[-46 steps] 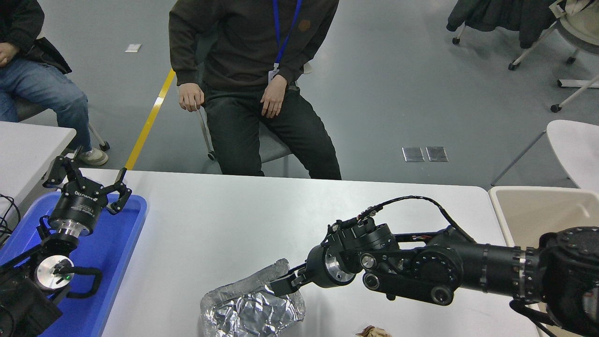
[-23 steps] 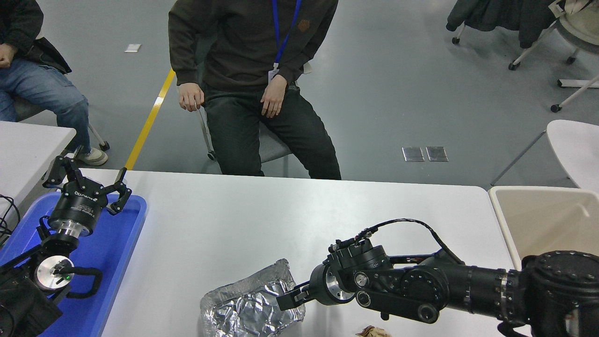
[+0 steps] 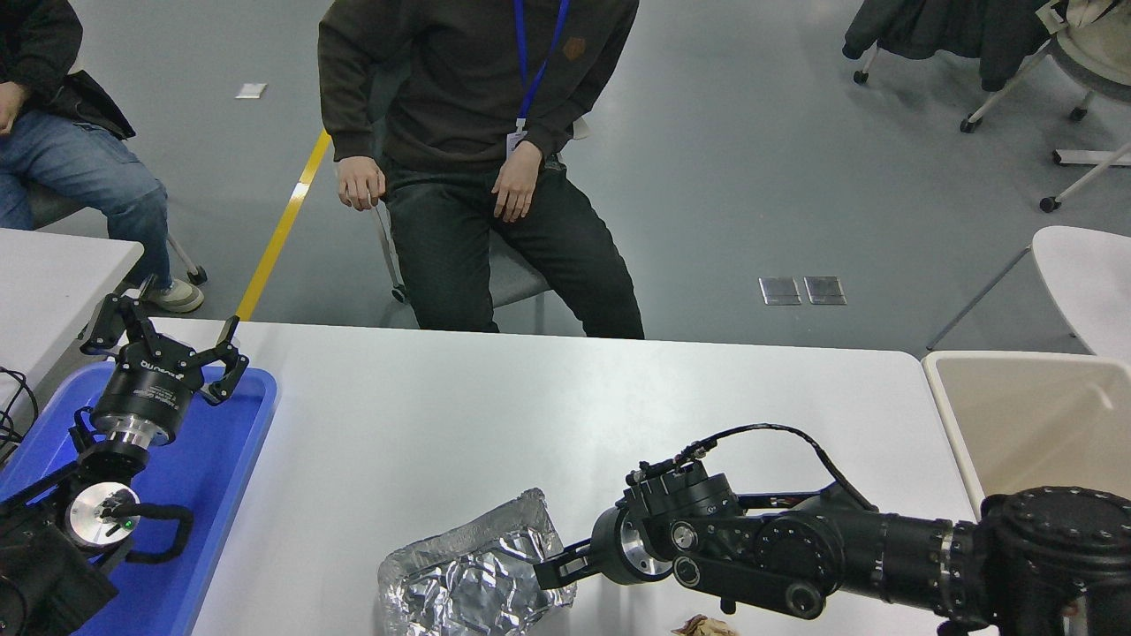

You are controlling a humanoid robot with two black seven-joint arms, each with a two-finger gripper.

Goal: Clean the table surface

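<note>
From the head view we see the table surface (image 3: 459, 415) spreading wide under both arms. Our right gripper (image 3: 552, 572) lies low over its near edge, reaching leftward, and its fingers are pinched onto the right rim of a crumpled foil tray (image 3: 473, 579) that rests on the tabletop. Just beside the arm, at the bottom edge, a brown scrap (image 3: 702, 626) peeks in. Our left gripper (image 3: 168, 340) is parked above the blue tray (image 3: 225, 459) at the left end, its fingers spread wide apart. A seated person (image 3: 482, 159) faces us beyond the far edge.
</note>
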